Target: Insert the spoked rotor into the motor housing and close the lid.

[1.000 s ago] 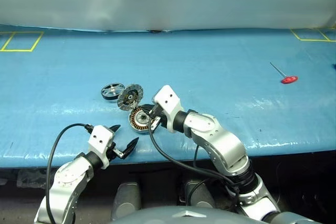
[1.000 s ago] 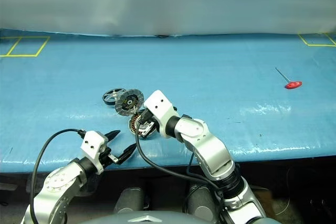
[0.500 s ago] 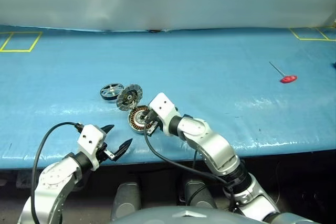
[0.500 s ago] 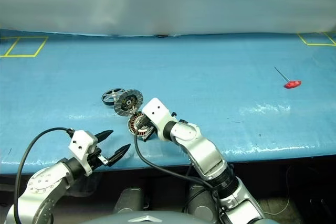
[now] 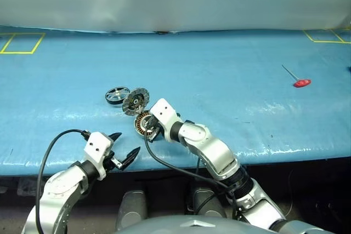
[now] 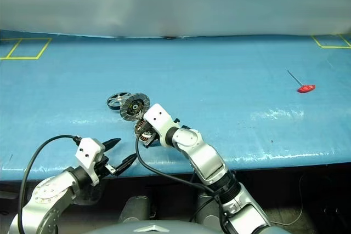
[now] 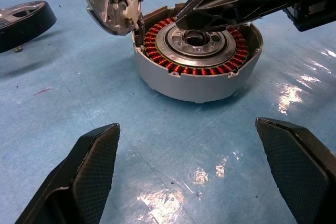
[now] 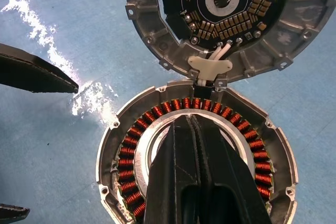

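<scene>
Right tool, closed, has dropped over the motor housing hub; left tool stays open

Both head eyes look forward and down from high, far off, over the blue table. The left wrist camera sits low and close, facing the motor housing sidelong; the right wrist camera looks straight down on it, closer.

Motor housing round grey cup w/ copper windings round silver hub, open, flat on blue mat, lid hinged up at its rim, ribbed inner face w/ circuit board showing, spoked rotor black-rimmed, lying flat just beside lid.
</scene>
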Robot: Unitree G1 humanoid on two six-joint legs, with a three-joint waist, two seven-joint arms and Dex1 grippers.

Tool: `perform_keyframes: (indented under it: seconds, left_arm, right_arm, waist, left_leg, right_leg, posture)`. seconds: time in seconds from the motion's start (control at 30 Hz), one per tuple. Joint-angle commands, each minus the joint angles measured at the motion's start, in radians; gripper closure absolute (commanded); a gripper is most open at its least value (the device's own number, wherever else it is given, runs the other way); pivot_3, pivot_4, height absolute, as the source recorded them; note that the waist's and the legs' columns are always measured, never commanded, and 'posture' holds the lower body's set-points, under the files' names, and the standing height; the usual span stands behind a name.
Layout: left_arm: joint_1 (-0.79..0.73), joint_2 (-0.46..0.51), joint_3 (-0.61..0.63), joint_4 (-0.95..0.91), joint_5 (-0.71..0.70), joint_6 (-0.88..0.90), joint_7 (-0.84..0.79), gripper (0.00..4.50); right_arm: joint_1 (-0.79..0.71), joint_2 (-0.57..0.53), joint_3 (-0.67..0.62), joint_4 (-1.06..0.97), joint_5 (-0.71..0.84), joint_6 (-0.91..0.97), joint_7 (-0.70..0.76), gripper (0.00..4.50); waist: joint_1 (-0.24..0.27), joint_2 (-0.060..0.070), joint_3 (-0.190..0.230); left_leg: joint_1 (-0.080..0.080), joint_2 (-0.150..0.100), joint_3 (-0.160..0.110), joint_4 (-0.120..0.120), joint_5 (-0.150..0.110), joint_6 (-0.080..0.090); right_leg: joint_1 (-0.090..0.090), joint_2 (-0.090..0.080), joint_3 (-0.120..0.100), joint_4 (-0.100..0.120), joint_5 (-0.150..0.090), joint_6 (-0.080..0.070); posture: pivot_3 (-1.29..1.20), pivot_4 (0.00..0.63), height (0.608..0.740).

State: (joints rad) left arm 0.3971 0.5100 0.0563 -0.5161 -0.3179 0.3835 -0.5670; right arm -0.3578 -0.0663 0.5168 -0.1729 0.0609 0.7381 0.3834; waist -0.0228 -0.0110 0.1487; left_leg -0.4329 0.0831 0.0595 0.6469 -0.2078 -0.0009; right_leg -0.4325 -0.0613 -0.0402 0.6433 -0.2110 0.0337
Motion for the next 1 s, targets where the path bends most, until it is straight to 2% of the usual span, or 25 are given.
perform_keyframes:
  seconds: [0.03,1.0]
  left_arm:
    - [-0.004,-0.007,-0.003,-0.049,-0.003,-0.008,0.005,0.0]
    - [-0.024,-0.018,-0.03,-0.03,0.005,-0.016,0.007,0.0]
  right_arm:
    - [-0.006,0.012,-0.006,-0.002,-0.001,-0.029,0.006,4.45]
    - [0.003,-0.02,-0.048,0.022,-0.028,-0.034,-0.007,4.45]
  waist:
    - [0.0,0.0,0.0]
    - [0.002,0.0,0.0]
  left_leg:
    - [0.0,0.0,0.0,0.0,0.0,0.0]
    - [0.0,0.0,0.0,0.0,0.0,0.0]
  right_leg:
    - [0.0,0.0,0.0,0.0,0.0,0.0]
    - [0.001,0.0,0.0,0.0,0.0,0.0]
  posture:
    - [0.0,0.15,0.74]
    - [0.0,0.15,0.74]
